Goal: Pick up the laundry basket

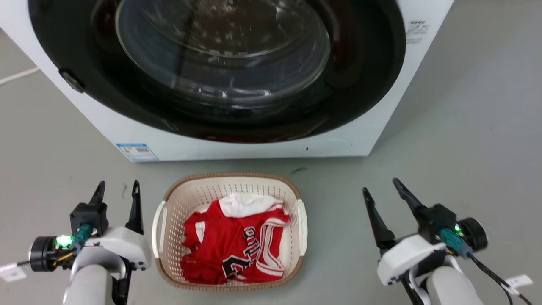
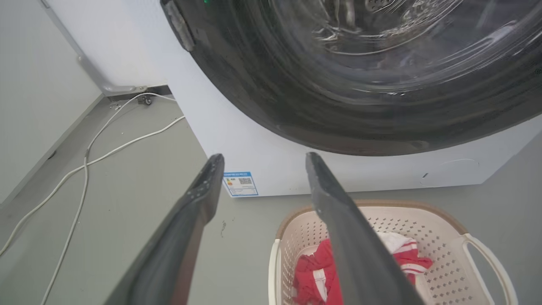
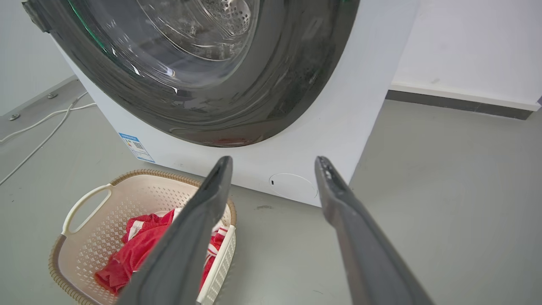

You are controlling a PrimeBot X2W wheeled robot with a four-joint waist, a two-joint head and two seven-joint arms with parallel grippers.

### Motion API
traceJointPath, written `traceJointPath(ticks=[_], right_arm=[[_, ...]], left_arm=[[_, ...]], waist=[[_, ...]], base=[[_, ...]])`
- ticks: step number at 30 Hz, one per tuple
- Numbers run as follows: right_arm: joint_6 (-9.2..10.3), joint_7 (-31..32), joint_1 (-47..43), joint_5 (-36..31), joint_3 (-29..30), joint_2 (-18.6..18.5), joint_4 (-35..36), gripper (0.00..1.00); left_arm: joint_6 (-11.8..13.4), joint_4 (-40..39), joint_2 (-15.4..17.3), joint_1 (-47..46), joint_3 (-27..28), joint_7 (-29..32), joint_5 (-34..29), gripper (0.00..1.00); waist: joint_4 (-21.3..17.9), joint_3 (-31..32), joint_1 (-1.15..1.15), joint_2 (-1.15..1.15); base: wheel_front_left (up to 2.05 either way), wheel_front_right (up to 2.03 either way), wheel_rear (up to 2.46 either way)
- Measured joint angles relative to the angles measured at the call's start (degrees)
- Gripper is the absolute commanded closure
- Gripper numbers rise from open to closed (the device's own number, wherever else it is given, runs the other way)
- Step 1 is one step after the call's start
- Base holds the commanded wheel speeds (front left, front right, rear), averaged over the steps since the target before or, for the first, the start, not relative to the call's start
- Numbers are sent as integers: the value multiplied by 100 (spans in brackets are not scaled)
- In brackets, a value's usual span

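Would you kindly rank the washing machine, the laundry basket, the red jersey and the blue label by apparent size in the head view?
Largest to smallest:
1. washing machine
2. laundry basket
3. red jersey
4. blue label

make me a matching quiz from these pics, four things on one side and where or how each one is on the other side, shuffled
1 laundry basket
2 red jersey
3 washing machine
4 left gripper

A white body, dark round door
B jaws open, holding nothing
C on the floor, cream with a brown rim
D crumpled inside the laundry basket

Pairs: 1-C, 2-D, 3-A, 4-B
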State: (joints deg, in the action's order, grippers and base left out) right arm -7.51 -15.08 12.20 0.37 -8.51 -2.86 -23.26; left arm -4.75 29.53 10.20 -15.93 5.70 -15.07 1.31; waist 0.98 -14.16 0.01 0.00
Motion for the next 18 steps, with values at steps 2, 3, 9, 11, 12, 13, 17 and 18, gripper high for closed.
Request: traceJointPath(ticks=[2,3,9,11,12,13,17,18], right_arm=[[0,0,178,11,-115,1,-230,0],[0,0,263,11,-175,2,-339,0],[0,-1,1028,279,-703,1,-1172,0],[0,0,1211,393,-839,1,-1351,0],[0,-1,1292,434,-913,1,-1433,0],[0,-1,1372,466,-989,0,-1517,0],[0,0,1692,642,-1304,1,-1911,0],[0,0,1774,686,-1378,1,-2007,0]], left_arm=[[-41,396,81,-187,-5,-1,7,0],[-66,619,107,-274,-16,0,23,0],[-136,1979,322,-1044,-91,-1,101,0],[-177,2260,368,-1269,-126,-1,132,0],[-182,2385,385,-1371,-148,-1,142,0],[-188,2503,399,-1462,-167,-1,149,0],[-215,2907,419,-1767,-238,-1,199,0],[-216,2991,420,-1840,-253,-1,208,0]], waist=[[-6,-150,0,0],[-11,-227,0,0],[-74,-867,0,0],[-89,-1031,0,0],[-95,-1109,0,0],[-100,-1189,0,0],[-106,-1499,0,0],[-105,-1572,0,0]], base=[[0,0,0],[0,0,0],[0,0,0],[0,0,0],[0,0,0],[0,0,0],[0,0,0],[0,0,0]])
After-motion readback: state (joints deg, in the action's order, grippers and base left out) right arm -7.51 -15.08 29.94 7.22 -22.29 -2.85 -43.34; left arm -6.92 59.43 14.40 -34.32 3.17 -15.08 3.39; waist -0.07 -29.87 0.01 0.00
